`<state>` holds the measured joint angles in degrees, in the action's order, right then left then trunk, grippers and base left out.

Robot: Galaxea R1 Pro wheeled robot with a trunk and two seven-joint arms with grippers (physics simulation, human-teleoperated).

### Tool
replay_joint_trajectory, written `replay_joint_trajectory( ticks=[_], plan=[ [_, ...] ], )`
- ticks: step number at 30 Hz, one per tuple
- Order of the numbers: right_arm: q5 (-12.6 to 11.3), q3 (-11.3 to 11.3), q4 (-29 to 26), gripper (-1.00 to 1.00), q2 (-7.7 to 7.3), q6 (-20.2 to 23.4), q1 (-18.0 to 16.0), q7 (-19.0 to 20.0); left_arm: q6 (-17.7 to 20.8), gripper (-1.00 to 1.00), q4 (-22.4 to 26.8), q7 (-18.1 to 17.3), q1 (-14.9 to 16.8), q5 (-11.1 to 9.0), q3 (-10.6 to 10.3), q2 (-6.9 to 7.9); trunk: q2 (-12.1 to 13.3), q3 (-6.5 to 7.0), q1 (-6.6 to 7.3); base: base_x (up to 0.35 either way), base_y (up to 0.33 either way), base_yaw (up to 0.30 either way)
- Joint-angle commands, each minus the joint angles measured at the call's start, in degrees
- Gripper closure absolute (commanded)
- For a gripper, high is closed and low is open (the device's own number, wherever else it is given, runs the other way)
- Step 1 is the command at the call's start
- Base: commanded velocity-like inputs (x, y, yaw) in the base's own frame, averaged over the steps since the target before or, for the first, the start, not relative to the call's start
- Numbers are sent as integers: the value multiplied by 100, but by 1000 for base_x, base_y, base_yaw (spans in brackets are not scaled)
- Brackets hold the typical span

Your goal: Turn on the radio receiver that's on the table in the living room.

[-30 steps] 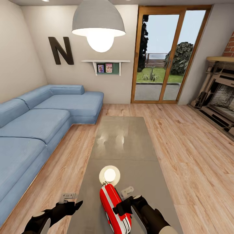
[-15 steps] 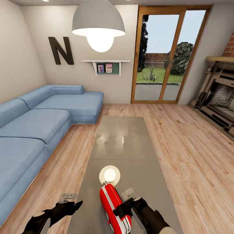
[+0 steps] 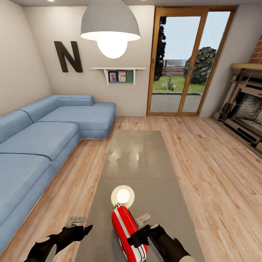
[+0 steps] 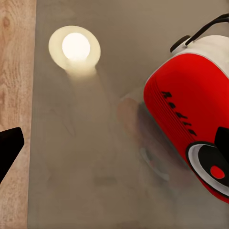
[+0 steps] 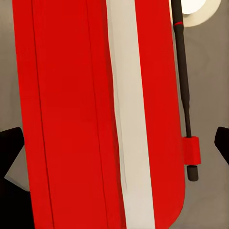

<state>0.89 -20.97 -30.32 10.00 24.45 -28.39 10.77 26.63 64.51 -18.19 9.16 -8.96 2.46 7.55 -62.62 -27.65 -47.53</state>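
Blue sectional sofa (image 3: 43, 142) is taking up the whole left side of the living room, w/ wood floor (image 3: 214, 174) running around it. Wood-framed glass door (image 3: 189, 62) is sitting at the back, fireplace (image 3: 243, 105) getting cut off at the right edge. White pendant lamp (image 3: 110, 25) is hanging front and centre, blocking part of the back wall. Big dark letter "N" (image 3: 68, 56) is showing on the wall, small shelf (image 3: 118, 72) w/ two pics beside it, too tiny to make out.

Tabletop (image 3: 134, 160) is running long and low down the middle, glossy grey-brown, mostly bare at the far end. The radio receiver (image 3: 128, 233) is lying at the near end, red case w/ white stripes, its bottom part cut off by the frame. In the left wrist view the radio (image 4: 191, 119) is showing black script reading "Radio", plus a round dial w/ a red centre. Right wrist cam is looking at it very close, thin black antenna (image 5: 183, 90) clipped along the side. A round white glow (image 3: 123, 196) is sitting on the tabletop just past the radio.

Right hand (image 3: 140, 227) is spread wide w/ a finger on each side of the radio, can't tell if it's actually touching. Left hand (image 3: 78, 225) is hovering off by the tabletop's left edge, fingers apart, holding nothing.
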Motion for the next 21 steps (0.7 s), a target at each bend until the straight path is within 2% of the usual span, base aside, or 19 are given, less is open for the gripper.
replay_joint_trajectory(
  ticks=[1, 2, 21],
  plan=[
    [0, -1, 0, -100, 0, 0, 0, 1, 0, -100, 0, 0, 0, 0, 0, 0, 0, 0, 0, 0, 0, 0],
    [0, -2, 0, 100, 0, -1, 0, 3, 0, -100, 0, 0, -1, 0, 0, 0, 0, 0, 0, 0, 0, 0],
    [28, -4, -25, 100, 0, -2, 0, 6, 0, -100, 0, 0, 0, 0, 0, 1, 0, 0, 0, 0, 0, 0]
  ],
)
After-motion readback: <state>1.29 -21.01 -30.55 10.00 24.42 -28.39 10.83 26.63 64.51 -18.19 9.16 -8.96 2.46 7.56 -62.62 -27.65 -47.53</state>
